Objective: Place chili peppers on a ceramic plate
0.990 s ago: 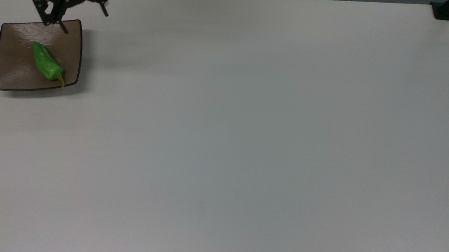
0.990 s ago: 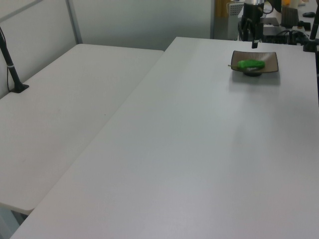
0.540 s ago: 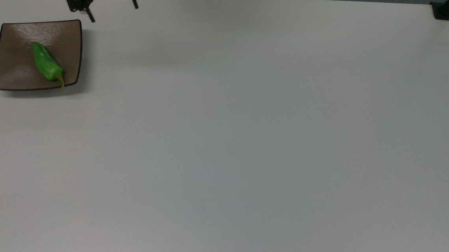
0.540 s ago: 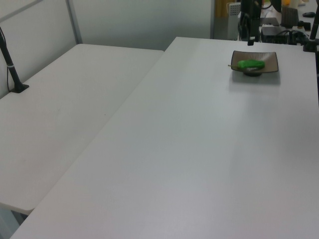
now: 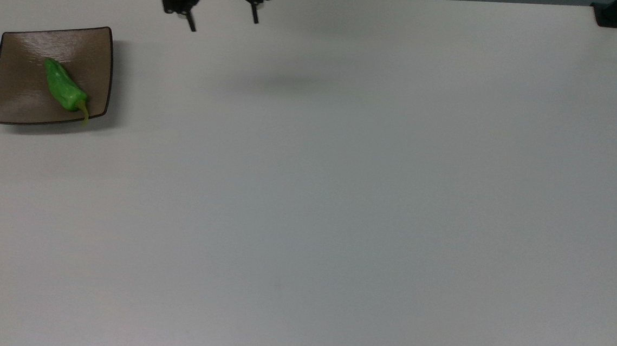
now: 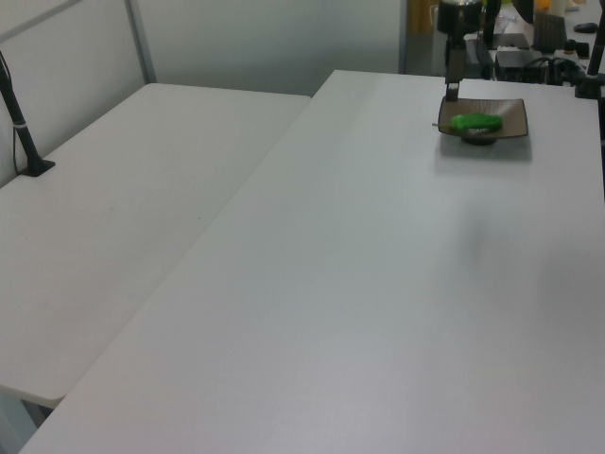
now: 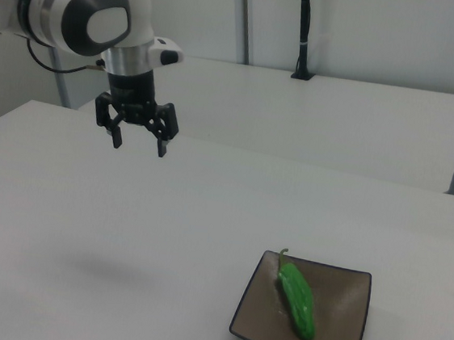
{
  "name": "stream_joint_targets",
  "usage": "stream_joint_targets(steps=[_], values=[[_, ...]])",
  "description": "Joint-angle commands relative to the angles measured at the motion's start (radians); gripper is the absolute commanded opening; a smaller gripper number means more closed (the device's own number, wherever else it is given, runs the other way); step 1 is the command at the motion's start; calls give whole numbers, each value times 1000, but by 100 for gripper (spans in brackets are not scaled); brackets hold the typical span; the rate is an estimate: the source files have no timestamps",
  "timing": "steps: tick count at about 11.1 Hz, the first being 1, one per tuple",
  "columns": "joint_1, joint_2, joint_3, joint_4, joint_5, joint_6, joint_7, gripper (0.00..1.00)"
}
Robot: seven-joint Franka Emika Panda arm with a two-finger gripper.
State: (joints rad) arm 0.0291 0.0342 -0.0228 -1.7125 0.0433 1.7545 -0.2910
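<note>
The green chili pepper lies diagonally on the square brown ceramic plate, its stem toward the plate's lower right corner in the top view. In the right view the chili pepper rests on the plate at the lower right. The left view has the pepper on the plate far back. My gripper hangs open and empty at the top view's upper edge, well to the right of the plate. It is high above the table in the right view, and at the plate's back left corner in the left view.
The white table stretches wide to the top view's right and bottom. A black post base sits at its far right corner. A second white table adjoins on the left view's left. Clutter stands behind the table's far edge.
My open gripper has moved from above the plate's far corner to the top view's right, away from the plate. Pepper and plate have stayed still.
</note>
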Motion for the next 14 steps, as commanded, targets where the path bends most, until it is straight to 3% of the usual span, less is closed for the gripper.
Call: stream_joint_targets(steps=[1, 7, 14], values=[[80, -11, -11, -22, -29, -7, 183, 100], [135, -11, -11, -78, -94, 78, 394, 100], [132, -19, -11, -73, -95, 99, 360, 100]])
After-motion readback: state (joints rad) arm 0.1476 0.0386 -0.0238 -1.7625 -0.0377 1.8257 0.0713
